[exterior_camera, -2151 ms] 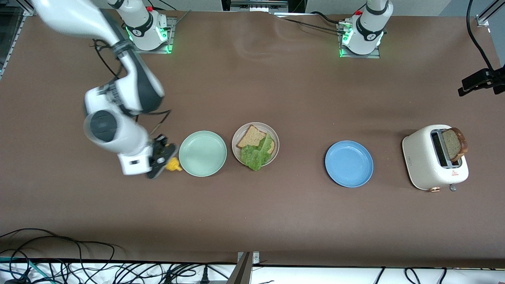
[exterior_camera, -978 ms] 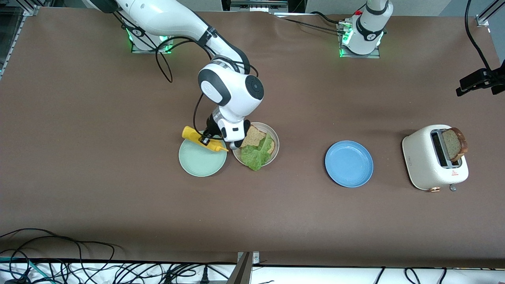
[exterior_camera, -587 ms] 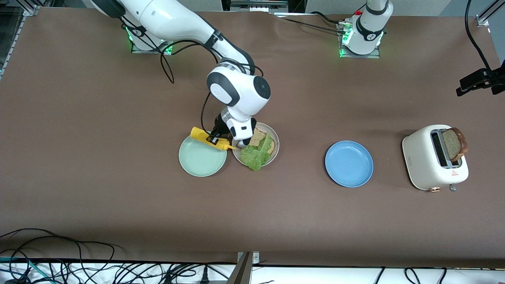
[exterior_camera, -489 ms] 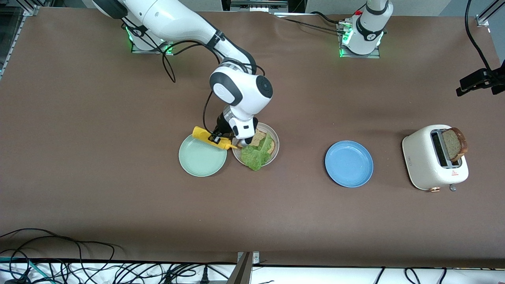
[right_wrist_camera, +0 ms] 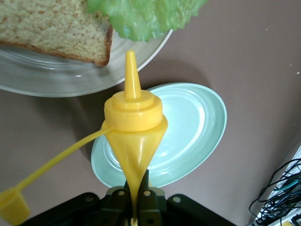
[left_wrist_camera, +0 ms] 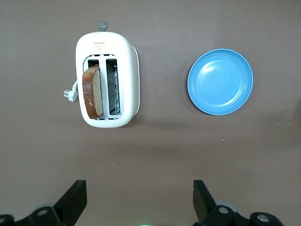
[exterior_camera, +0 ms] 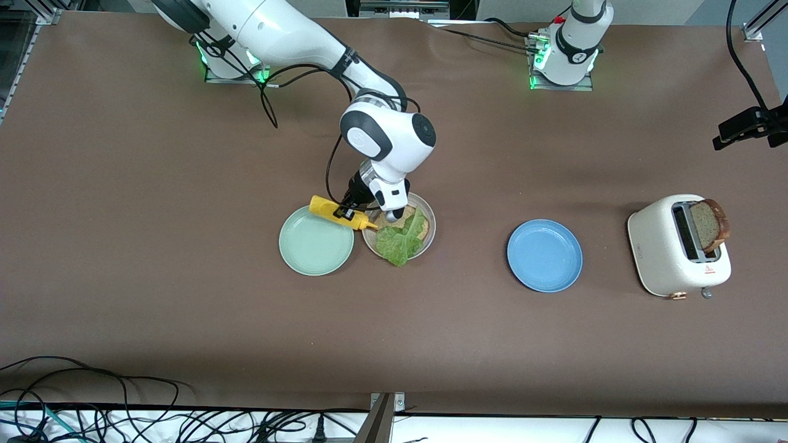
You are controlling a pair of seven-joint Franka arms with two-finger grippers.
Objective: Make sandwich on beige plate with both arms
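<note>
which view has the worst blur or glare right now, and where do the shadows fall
Right wrist view: the yellow mustard bottle sits so close that it looks stretched and soft-edged; pale sheen on the mint green plate. Front view: sharp, soft shadow under the right arm by the beige plate. Left wrist view: even light, faint shadow beside the toaster, highlight on the blue plate.

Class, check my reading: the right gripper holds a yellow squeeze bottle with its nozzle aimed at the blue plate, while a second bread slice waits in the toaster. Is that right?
Not quite. The right gripper aims the yellow squeeze bottle at the beige plate with bread and lettuce, as the right wrist view shows. The blue plate is bare. A bread slice does wait in the toaster.
</note>
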